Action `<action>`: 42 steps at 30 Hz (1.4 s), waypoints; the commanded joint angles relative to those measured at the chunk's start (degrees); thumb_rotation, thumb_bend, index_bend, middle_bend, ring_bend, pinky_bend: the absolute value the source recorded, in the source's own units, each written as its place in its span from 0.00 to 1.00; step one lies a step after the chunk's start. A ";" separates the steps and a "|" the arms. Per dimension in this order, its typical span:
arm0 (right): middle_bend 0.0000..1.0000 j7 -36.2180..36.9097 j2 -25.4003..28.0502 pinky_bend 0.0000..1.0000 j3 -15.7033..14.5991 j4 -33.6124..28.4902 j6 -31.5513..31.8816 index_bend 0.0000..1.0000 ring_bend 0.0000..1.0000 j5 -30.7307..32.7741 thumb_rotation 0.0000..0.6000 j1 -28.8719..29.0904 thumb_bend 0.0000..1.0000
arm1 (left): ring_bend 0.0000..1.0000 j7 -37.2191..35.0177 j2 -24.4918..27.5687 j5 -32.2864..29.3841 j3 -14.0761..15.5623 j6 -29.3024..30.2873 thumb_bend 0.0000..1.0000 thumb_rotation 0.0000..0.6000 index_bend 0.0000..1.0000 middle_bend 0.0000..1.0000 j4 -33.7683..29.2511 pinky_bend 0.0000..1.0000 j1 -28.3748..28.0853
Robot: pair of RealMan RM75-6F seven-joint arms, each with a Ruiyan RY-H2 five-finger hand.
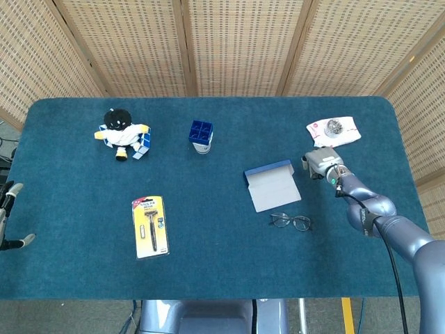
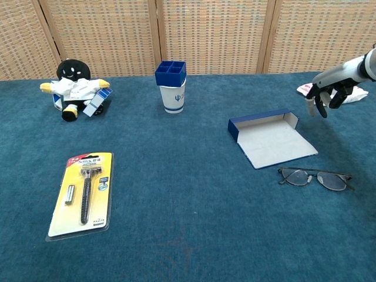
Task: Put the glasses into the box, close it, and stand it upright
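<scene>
Box (image 2: 273, 137) lies open and flat on table (image 2: 176, 235), glasses (image 2: 315, 178) just in front of it. Right hand (image 2: 326, 93) hovers right of box, fingers (image 2: 309, 106) loosely apart, empty. Left hand (image 1: 8, 209) at table's edge, fingers unclear.

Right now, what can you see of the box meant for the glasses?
The box lies flat and open on the blue table cloth, right of centre. It looks like thin card: dark blue outside, pale white-grey inside, with a low blue wall along its far edge and a broad flap spread toward the camera. Nothing is in it. The glasses lie just in front, apart from it. The right hand hovers off to its right, not touching.
</scene>
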 commanded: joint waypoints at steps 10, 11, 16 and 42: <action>0.09 -6.07 -1.42 0.13 2.15 -5.63 15.87 0.12 0.00 6.43 1.00 -1.35 1.00 | 0.00 -1.35 0.32 0.50 0.13 -0.46 0.00 1.00 0.00 0.00 0.53 0.00 -0.12; 0.09 -6.44 -1.85 0.13 2.07 -5.42 15.50 0.12 0.00 6.67 1.00 -1.08 1.00 | 0.00 -1.42 0.35 0.35 0.09 -0.59 0.00 1.00 0.00 0.00 0.60 0.00 -0.17; 0.11 -7.91 -5.35 0.13 1.33 -3.42 13.52 0.12 0.00 7.13 1.00 0.14 1.00 | 0.00 -1.86 0.42 -0.48 -0.11 -1.15 0.00 1.00 0.00 0.00 0.99 0.00 -0.35; 0.00 -6.40 1.99 0.13 0.88 -11.43 25.82 0.10 0.00 7.33 1.00 -5.29 0.41 | 0.00 -1.57 0.47 0.88 0.72 -1.38 0.00 1.00 0.00 0.00 0.38 0.00 -0.44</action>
